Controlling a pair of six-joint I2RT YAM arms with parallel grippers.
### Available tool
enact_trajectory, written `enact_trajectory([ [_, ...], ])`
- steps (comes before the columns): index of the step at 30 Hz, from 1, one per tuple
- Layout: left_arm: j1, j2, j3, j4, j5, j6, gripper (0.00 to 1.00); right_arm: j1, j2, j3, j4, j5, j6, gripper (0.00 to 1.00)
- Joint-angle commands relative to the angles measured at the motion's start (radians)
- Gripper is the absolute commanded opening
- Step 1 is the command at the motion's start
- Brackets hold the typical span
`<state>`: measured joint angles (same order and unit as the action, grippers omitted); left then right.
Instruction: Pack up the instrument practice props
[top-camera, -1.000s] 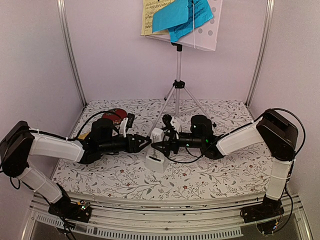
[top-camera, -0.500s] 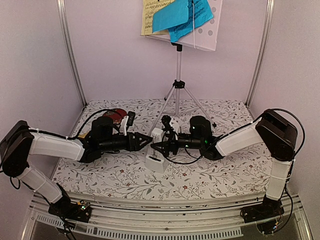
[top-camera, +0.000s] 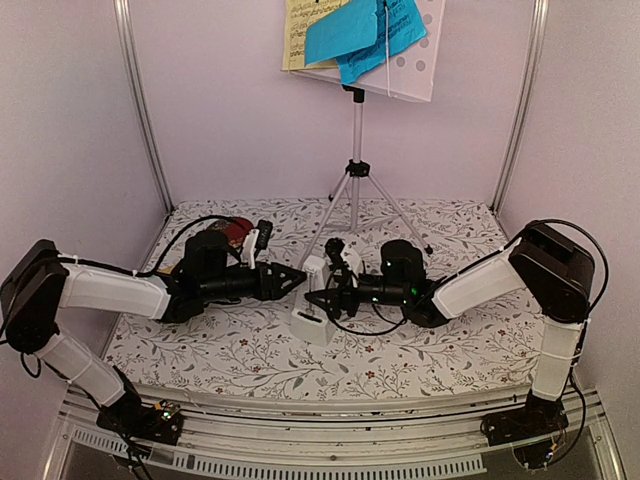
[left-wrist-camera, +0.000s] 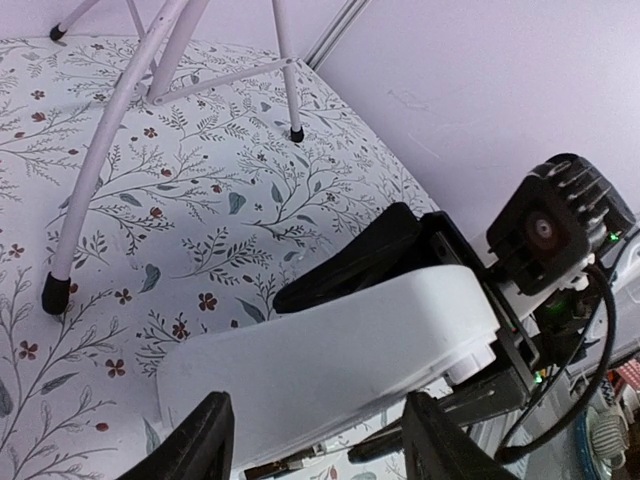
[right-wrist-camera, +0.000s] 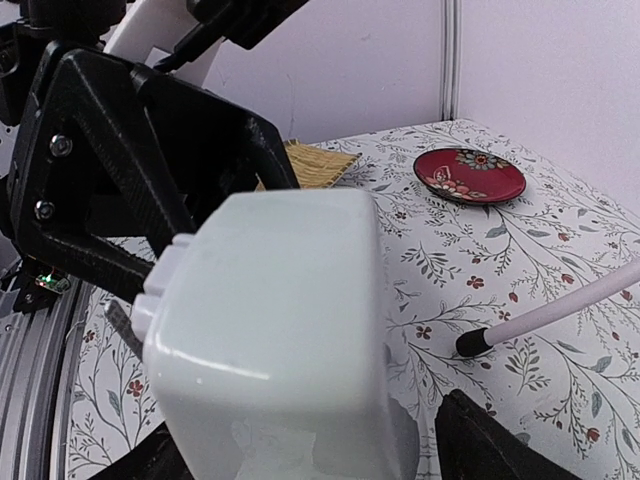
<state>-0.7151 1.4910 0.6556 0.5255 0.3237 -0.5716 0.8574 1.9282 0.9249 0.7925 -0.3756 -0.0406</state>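
The white pyramid metronome (top-camera: 312, 305) stands on the flowered cloth between both grippers. My left gripper (top-camera: 298, 279) is open at its upper left side; in the left wrist view the metronome (left-wrist-camera: 330, 360) lies across, just beyond the spread jaws of the gripper (left-wrist-camera: 315, 405). My right gripper (top-camera: 312, 297) is open around the metronome (right-wrist-camera: 280, 330); cloth shows between the metronome and its right finger (right-wrist-camera: 490, 440). The white perforated stand desk (top-camera: 415, 60) holds blue sheets (top-camera: 365, 30) and a pale-yellow sheet (top-camera: 297, 30) on silver tripod legs (top-camera: 355, 170).
The round red dish (top-camera: 232, 230) lies at the back left behind my left arm and also shows in the right wrist view (right-wrist-camera: 470, 175), next to the yellow woven tray (right-wrist-camera: 310, 162). A tripod leg (left-wrist-camera: 130, 100) stands close behind the metronome. Walls enclose the table.
My right arm has lowered and closed in on the metronome. My left gripper has shifted slightly up and right. The metronome has not moved.
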Motion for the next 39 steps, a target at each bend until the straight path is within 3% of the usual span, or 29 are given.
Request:
enact_trajectory([
  [1,-0.004,-0.031,0.020,-0.035,-0.040,0.027,0.60,0.002,-0.021,-0.025,0.051,0.022,0.017,0.74],
  [11,-0.004,-0.076,-0.008,-0.047,-0.080,0.027,0.60,0.002,-0.021,-0.041,0.087,0.035,0.035,0.66],
  [39,-0.004,-0.106,-0.026,-0.058,-0.100,0.027,0.60,0.003,-0.028,-0.090,0.142,0.045,0.108,0.65],
])
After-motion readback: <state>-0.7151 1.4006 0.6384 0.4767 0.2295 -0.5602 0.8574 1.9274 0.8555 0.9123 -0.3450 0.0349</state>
